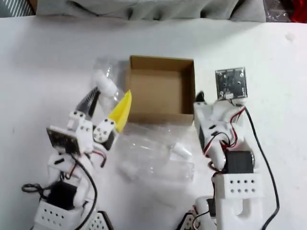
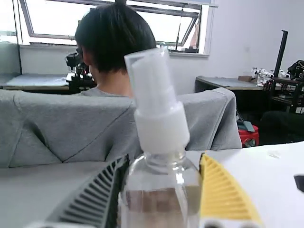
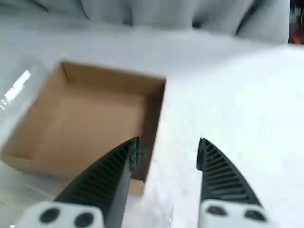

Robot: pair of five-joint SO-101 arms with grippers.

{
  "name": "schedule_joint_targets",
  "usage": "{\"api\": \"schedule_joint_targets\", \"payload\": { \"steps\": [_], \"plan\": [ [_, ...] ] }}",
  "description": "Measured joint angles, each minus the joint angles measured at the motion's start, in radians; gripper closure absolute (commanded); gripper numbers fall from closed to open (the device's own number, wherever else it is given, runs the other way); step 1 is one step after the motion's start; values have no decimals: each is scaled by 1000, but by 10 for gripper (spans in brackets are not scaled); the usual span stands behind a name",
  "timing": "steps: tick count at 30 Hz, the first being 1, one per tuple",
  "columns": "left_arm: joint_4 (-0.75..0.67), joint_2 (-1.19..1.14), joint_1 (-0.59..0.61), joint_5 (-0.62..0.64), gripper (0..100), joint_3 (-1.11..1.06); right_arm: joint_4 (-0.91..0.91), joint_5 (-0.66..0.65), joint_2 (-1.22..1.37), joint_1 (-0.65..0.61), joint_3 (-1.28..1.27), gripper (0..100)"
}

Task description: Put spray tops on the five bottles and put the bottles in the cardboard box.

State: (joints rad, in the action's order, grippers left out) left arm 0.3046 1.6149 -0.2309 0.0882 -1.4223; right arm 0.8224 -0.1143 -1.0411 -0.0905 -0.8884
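Observation:
My left gripper (image 1: 106, 98) is shut on a clear bottle (image 2: 159, 194) that carries a white spray top (image 2: 156, 109). The bottle stands upright between the black finger (image 2: 95, 199) and the yellow finger (image 2: 223, 194), just left of the cardboard box (image 1: 160, 88). The box (image 3: 154, 114) has nothing in it. My right gripper (image 1: 199, 99) hovers at the box's right front corner. It (image 3: 168, 142) is open with nothing between its fingers. More clear bottles (image 1: 153, 160) lie on the table in front of the box, and a white spray top (image 1: 181, 151) rests among them.
Grey cloth (image 1: 144, 7) runs along the table's far edge. The white table (image 1: 268, 57) stretches to the right of the box. Both arm bases stand at the near edge, with a black cable (image 1: 268, 172) trailing beside the right one.

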Motion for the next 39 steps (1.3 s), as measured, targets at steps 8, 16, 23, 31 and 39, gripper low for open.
{"api": "schedule_joint_targets", "payload": {
  "steps": [8,16,23,31,39],
  "plan": [
    [-195,-413,0,107,979,199,-163,0,0,107,-256,844],
    [-537,-729,0,110,979,210,-173,158,0,176,-288,844],
    [-776,-1003,0,110,980,279,-173,169,0,172,-356,844],
    [-973,-1336,0,110,980,405,-173,169,0,172,-361,844],
    [-1119,-1640,12,110,980,546,-173,169,0,172,-376,844]
  ]
}}
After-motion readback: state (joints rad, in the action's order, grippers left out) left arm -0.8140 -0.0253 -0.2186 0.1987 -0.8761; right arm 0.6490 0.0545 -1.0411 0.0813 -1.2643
